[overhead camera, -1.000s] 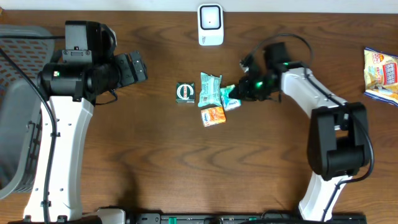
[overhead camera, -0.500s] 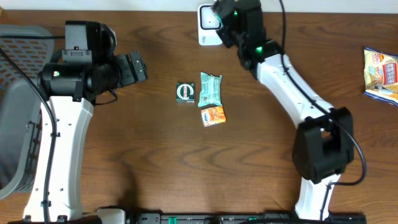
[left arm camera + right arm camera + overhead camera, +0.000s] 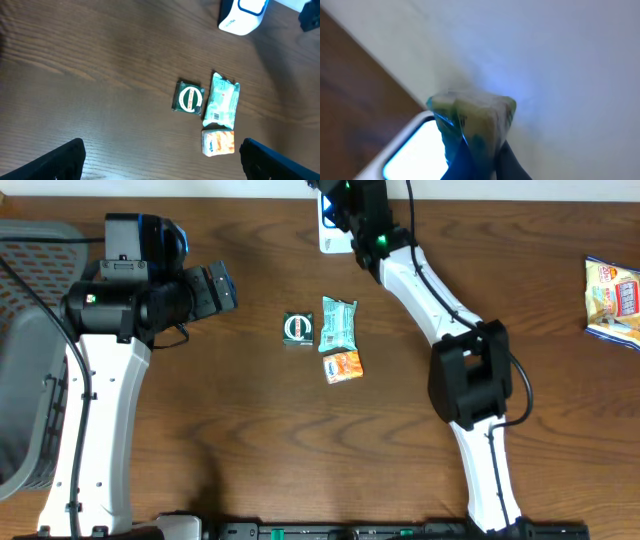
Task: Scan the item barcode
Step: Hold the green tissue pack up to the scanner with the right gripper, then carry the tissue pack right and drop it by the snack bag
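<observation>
My right gripper (image 3: 485,161) is shut on a small green and yellow packet (image 3: 472,117), held up close to the lit window of the white scanner (image 3: 412,150). From overhead, the right gripper (image 3: 343,194) hangs over the scanner (image 3: 337,240) at the table's back edge, and the packet is hidden beneath it. Three items stay on the table: a dark green square packet (image 3: 298,328), a teal packet (image 3: 338,323) and an orange packet (image 3: 343,366). My left gripper (image 3: 215,288) is open above the left of the table with nothing between its fingers (image 3: 60,160).
A grey basket (image 3: 30,330) stands at the far left. A yellow and blue snack bag (image 3: 612,300) lies at the right edge. The left wrist view shows the same three items (image 3: 220,100) and the scanner (image 3: 242,17).
My right arm has lifted the small packet from beside the item cluster and swung it back and left to the scanner. The left arm has not moved.
</observation>
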Controlling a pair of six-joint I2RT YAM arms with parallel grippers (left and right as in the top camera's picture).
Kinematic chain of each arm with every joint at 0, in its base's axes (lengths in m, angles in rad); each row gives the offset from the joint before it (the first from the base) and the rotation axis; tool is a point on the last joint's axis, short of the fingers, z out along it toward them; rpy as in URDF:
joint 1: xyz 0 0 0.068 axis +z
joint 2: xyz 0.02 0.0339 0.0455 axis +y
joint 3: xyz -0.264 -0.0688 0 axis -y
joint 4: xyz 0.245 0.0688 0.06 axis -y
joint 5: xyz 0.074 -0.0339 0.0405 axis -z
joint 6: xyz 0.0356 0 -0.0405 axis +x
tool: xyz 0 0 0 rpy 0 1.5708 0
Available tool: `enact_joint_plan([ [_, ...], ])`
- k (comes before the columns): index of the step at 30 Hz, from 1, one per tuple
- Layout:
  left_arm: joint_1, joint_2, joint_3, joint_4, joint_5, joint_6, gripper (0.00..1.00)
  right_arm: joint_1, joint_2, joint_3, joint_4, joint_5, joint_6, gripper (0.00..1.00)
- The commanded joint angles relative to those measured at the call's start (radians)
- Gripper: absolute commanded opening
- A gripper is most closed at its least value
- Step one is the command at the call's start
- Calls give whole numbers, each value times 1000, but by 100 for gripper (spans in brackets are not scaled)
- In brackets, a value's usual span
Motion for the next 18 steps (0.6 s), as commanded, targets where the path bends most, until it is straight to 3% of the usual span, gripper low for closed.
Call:
enact_joint_plan([
  [1, 4, 2, 4, -2, -3, 6, 98, 4, 68, 46, -19, 153, -211, 1],
  [5, 3, 2, 4, -2, -3, 6, 97, 4, 72, 46, -89, 151, -212, 1],
  [10, 3, 2, 4, -3, -3, 6, 98, 3, 71, 49, -93, 97, -84, 1],
  [15, 3, 2, 4, -2, -3, 6, 98, -2, 55, 79, -109, 177, -85, 1],
  [18, 4, 2, 4, -2, -3, 6, 98, -37, 13, 79, -204, 227, -85, 1],
])
